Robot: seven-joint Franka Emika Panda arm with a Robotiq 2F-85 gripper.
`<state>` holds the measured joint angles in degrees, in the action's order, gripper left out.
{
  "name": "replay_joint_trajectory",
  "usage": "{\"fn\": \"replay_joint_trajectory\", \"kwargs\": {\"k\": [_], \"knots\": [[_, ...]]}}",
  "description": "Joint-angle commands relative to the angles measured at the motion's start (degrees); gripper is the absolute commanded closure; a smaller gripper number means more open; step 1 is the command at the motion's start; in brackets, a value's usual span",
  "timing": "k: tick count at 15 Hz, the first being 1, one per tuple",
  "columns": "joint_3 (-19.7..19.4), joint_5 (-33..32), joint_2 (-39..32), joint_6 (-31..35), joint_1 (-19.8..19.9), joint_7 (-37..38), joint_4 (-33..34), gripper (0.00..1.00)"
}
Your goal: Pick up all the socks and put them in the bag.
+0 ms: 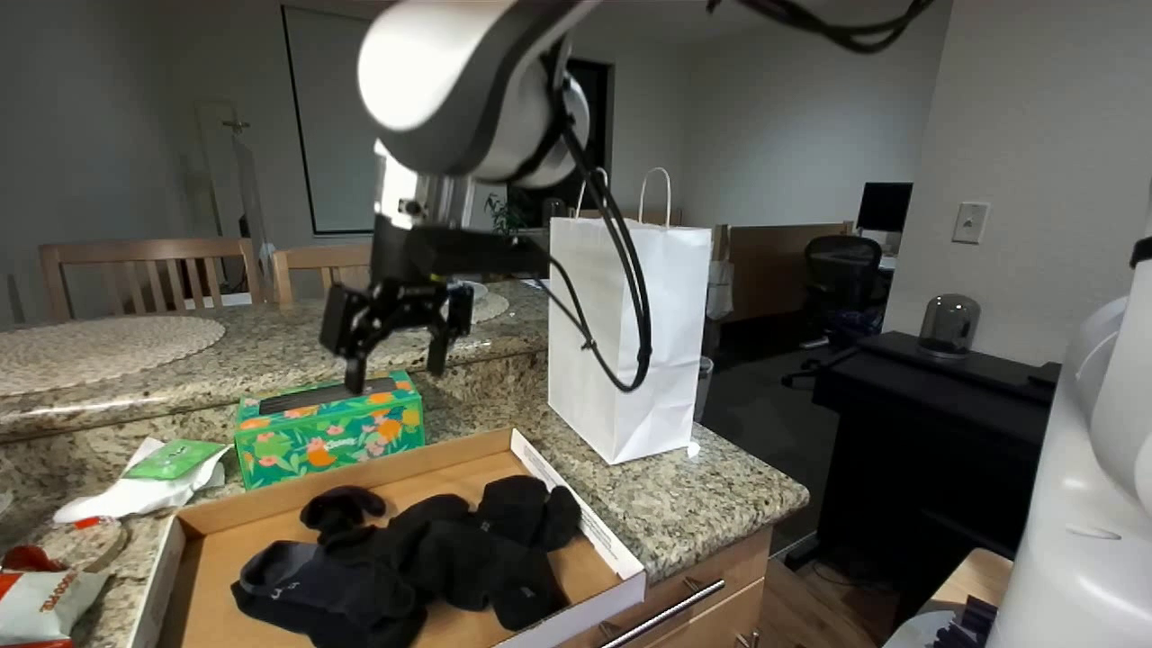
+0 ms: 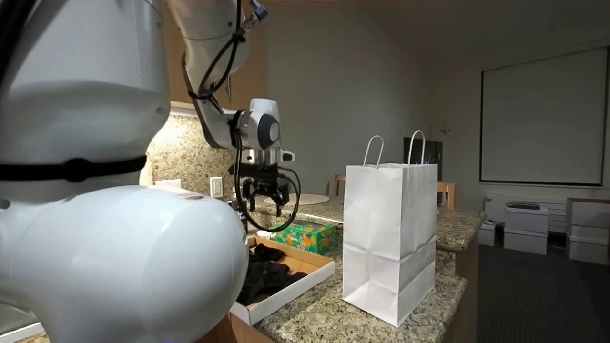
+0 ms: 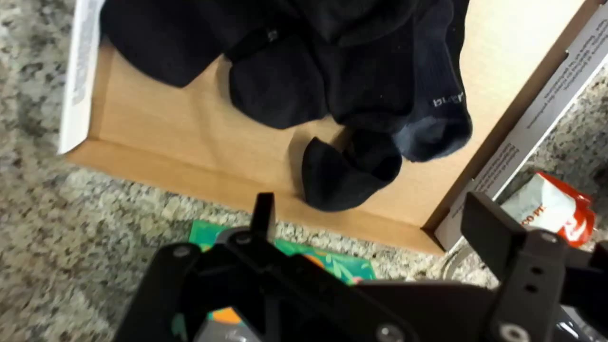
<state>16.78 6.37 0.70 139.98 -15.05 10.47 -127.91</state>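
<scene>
- Gripper seen nearest in wrist view, jaws spread well apart.
- Black socks piled in a cardboard tray; found at twelve o'clock from the gripper in wrist view, and at six o'clock, below it, in both exterior views.
- White paper bag stood upright on the granite counter; sighted at three o'clock from the gripper in both exterior views.
- Flowered tissue box noted just beside the tray, at its eleven o'clock, in an exterior view.

Your gripper hangs with its jaws apart, just left of the frame's centre. Lower down, black socks lie in a shallow cardboard tray; right of centre, the white paper bag stands upright on the granite counter.
</scene>
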Motion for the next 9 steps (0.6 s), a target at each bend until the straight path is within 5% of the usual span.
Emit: {"fn": "replay_joint_trajectory", "kwargs": {"k": [1, 5, 9], "knots": [[0.7, -0.5, -6.6, 8.9, -1.7, 3.4, -3.8, 0.00], [-0.8, -2.2, -13.1, 14.8, -3.1, 4.6, -5.2, 0.00], [-4.1, -8.3, -15.4, 12.4, -4.7, 5.7, -5.2, 0.00]]}}
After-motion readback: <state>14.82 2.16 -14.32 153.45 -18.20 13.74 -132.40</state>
